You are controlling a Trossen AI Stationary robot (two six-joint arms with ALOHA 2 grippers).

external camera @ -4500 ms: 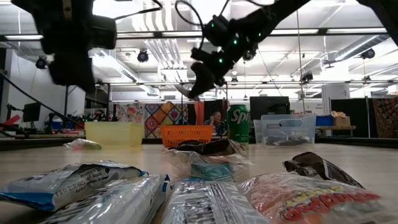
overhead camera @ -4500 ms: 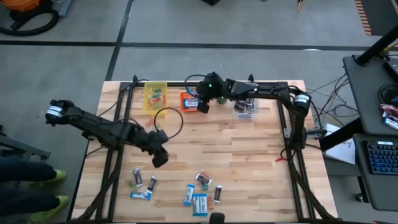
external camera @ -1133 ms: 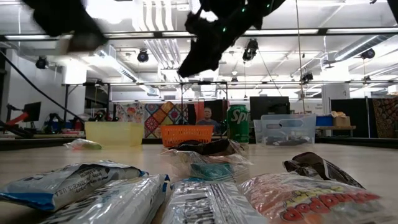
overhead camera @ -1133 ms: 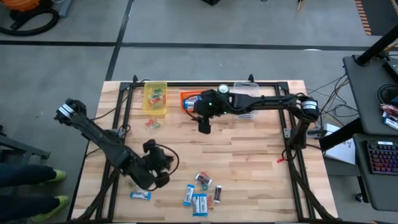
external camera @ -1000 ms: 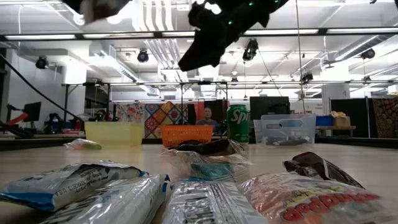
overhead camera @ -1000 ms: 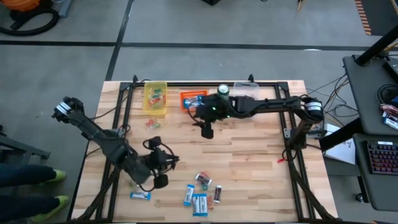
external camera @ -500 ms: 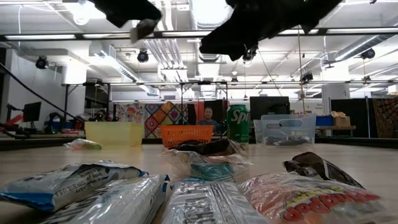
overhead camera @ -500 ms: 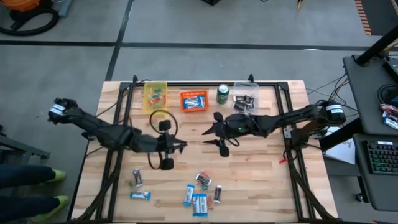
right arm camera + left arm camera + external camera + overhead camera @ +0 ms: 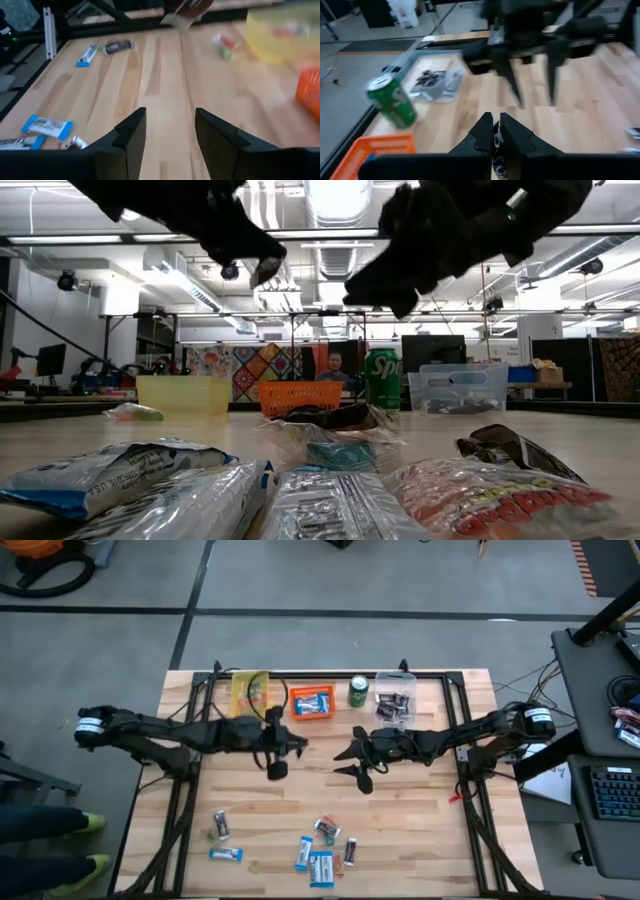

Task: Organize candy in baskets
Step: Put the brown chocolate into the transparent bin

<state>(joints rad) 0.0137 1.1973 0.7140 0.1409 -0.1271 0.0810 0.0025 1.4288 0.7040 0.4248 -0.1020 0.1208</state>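
While the left gripper [image 9: 297, 747] hangs above the middle of the table [image 9: 420, 830], its two fingers [image 9: 487, 131] are pinched together on a small wrapped candy piece [image 9: 496, 146], only a sliver of wrapper showing between them. It sits just in front of the orange basket [image 9: 312, 702], a little toward the yellow basket [image 9: 249, 692]. Facing it, the right gripper [image 9: 342, 761] holds its fingers [image 9: 129, 131] spread apart with nothing between them, on the near side of the green soda can [image 9: 359, 691], which stands between the orange basket and the clear basket [image 9: 396, 699].

All three baskets line the far edge of the table. Blue-and-white wrappers lie in the orange basket and dark pieces in the clear one (the yellow one's contents are partly hidden by the left arm). Well in front of the orange basket, near the table's front edge, lies the loose candy [image 9: 320, 858]: blue-and-white bars and dark mini bars, with two more pieces [image 9: 222, 836] off toward the left arm's side.
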